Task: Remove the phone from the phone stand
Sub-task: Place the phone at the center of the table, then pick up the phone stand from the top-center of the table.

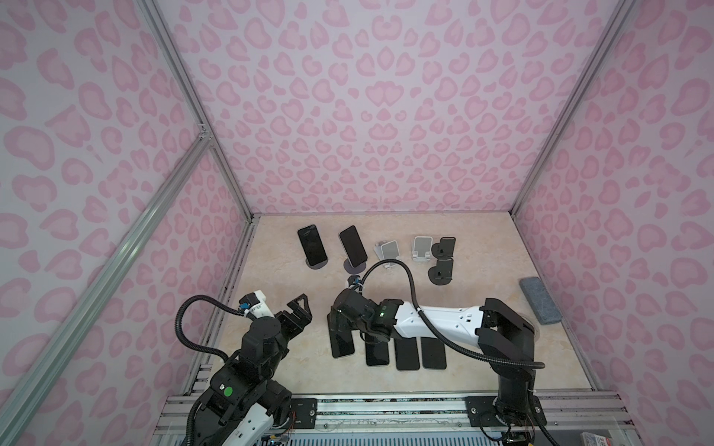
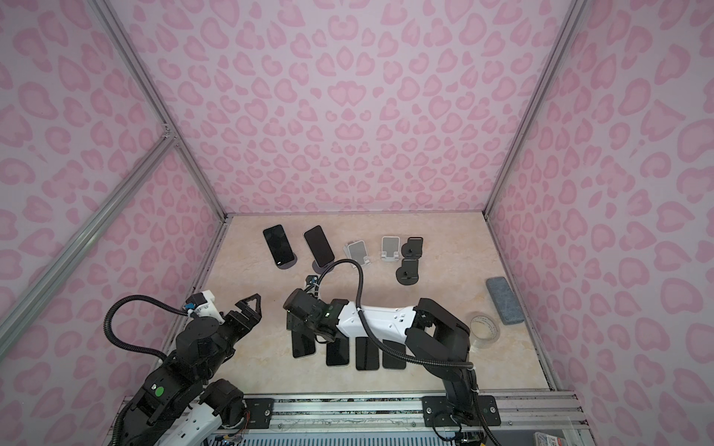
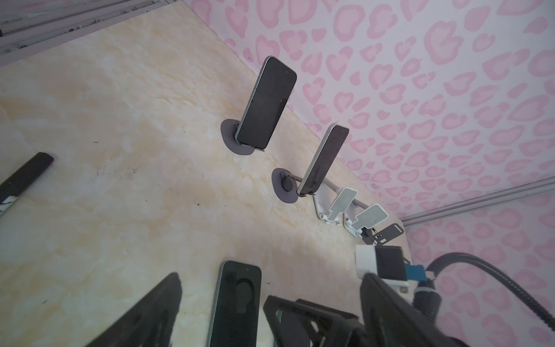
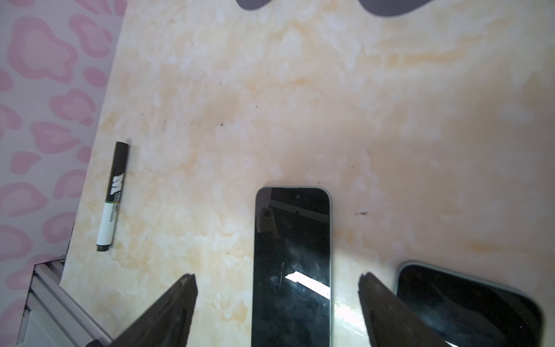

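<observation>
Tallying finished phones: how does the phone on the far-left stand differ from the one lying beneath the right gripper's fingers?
The stand phone stands tilted back on a round dark base in the back row; the flat phone lies screen-up on the table in the near row. The open right gripper is above the flat phone without touching; no gripper is near the stand phone. Both screens are dark.

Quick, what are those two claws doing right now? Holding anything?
Left gripper: open, holding nothing.
Right gripper: open, jaws above a flat-lying black smartphone, not touching it.
</observation>
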`<action>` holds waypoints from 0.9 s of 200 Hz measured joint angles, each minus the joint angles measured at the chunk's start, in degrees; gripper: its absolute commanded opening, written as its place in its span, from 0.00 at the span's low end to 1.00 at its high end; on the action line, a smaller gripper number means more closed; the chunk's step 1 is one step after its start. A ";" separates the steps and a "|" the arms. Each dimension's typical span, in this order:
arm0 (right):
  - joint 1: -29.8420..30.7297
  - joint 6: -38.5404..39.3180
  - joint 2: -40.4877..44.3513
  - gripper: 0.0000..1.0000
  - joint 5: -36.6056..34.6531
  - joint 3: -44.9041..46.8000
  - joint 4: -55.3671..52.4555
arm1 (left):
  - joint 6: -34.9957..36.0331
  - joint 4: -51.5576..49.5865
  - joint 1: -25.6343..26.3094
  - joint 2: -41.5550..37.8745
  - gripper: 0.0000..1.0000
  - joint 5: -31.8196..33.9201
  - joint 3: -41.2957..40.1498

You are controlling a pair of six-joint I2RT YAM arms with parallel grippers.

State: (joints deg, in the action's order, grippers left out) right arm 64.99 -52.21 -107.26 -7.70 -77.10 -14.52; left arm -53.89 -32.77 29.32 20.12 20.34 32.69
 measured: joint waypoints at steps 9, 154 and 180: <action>-1.20 2.47 2.12 0.84 0.17 0.59 0.20 | 0.11 0.17 0.00 0.92 0.96 -0.61 0.02; -31.04 40.48 -15.74 0.98 4.72 -25.24 -7.43 | 4.39 14.93 0.04 26.36 0.95 -19.06 2.49; -31.89 41.90 -17.42 0.98 4.72 -26.51 -7.78 | 5.77 17.90 0.04 29.11 0.95 -20.37 4.31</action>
State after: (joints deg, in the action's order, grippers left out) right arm 33.10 -10.31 -124.68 -2.98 -103.61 -22.31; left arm -48.12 -14.87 29.36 49.23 -0.03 36.99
